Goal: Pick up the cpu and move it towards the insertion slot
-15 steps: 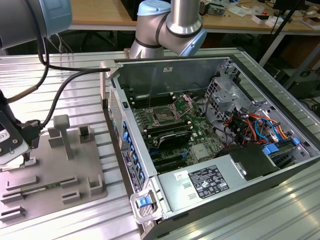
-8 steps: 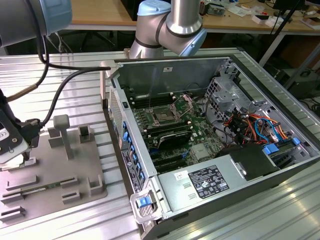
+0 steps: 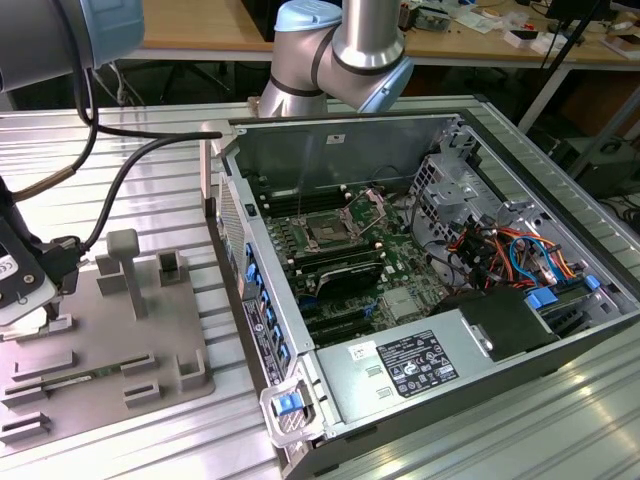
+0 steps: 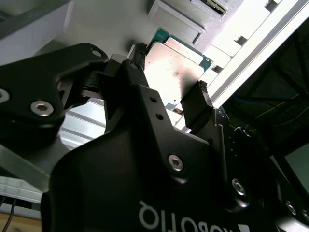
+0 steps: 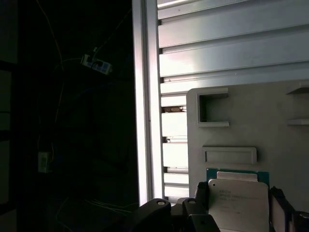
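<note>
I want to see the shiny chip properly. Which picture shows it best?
The second wrist view: the chip shows its silvery top and green edge plainly, between the jaws. The first wrist view shows its top too, but cut off at the picture's edge. In the exterior view it is too small to tell.

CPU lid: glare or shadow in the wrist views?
Second wrist view: bright glare washes out part of the cpu lid. First wrist view: the cpu is evenly lit, no glare; everything beyond the table edge is dark.
</note>
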You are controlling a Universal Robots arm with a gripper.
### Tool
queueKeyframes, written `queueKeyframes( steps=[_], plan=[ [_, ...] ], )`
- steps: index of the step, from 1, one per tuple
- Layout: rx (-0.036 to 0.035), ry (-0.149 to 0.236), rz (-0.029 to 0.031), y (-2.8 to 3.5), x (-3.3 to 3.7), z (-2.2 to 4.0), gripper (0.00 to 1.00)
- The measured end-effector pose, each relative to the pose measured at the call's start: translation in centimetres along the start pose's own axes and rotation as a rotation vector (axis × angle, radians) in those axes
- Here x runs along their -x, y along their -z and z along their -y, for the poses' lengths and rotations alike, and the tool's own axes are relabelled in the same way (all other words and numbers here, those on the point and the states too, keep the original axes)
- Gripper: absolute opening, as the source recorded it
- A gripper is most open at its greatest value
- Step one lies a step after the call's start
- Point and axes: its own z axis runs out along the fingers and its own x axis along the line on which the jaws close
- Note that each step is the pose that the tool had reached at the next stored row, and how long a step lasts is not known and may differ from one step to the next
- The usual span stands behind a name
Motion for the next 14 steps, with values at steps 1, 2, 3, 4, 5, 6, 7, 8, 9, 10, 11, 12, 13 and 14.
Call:
queueKeyframes(
  steps=[1, 2, 3, 4, 5, 6, 7, 8, 9, 10, 11, 12, 13, 14],
  plan=[
    [-0.0001, 0.0, -0.0001, 0.04, 0.01, 0.0, 0.55],
    [-0.0001, 0.0, -0.0002, 0.1, 0.01, 0.0, 0.55],
    [0.0, 0.0, 0.0, 0.17, 0.02, 0.0, 0.55],
    [0.0, 0.0, -0.0001, 0.24, 0.03, -0.01, 0.55],
    [0.0001, 0.0, 0.0001, 0.28, 0.04, -0.01, 0.55],
    [0.0001, 0.0, 0.0002, 0.32, 0.06, -0.01, 0.55],
    [-0.0002, 0.0, -0.0001, 0.38, 0.1, 0.0, 0.55],
    [-0.0005, 0.0, -0.0001, 0.42, 0.14, -0.01, 0.55],
    [-0.0008, 0.0, 0.0001, 0.44, 0.18, -0.01, 0.55],
    [-0.0008, -0.001, 0.0001, 0.44, 0.21, -0.01, 0.55],
    [-0.0008, -0.001, 0.0, 0.45, 0.25, -0.01, 0.55],
    [-0.0008, -0.002, 0.0001, 0.49, 0.33, -0.01, 0.55],
    [-0.0008, -0.002, 0.0001, 0.52, 0.39, -0.02, 0.55],
    [-0.0008, -0.002, 0.0001, 0.53, 0.42, -0.02, 0.55]
  ],
)
